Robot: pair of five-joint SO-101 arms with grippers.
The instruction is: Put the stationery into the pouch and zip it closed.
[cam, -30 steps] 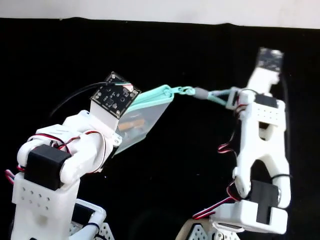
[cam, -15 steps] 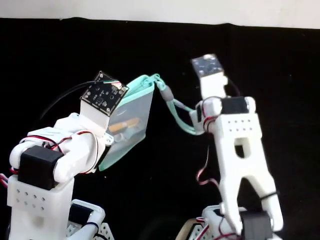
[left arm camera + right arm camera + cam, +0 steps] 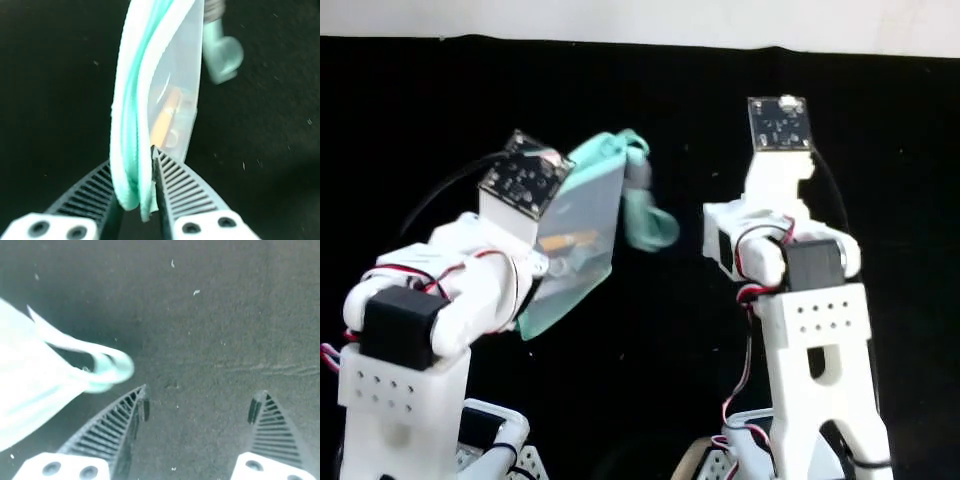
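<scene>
One edge of the pouch (image 3: 585,220) sits pinched in the left tool (image 3: 135,165), the right tool (image 3: 202,392) gapes empty; best lower it slowly onto the counter (image 3: 420,100)

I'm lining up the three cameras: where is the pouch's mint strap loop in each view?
High view: the strap loop hangs off the pouch's upper corner, near mid-picture.
Left wrist view: it dangles beside the pouch's far end, away from the left gripper.
Right wrist view: it curls off the pouch, near one finger of the right gripper.
Shared landmark: the pouch.
</scene>
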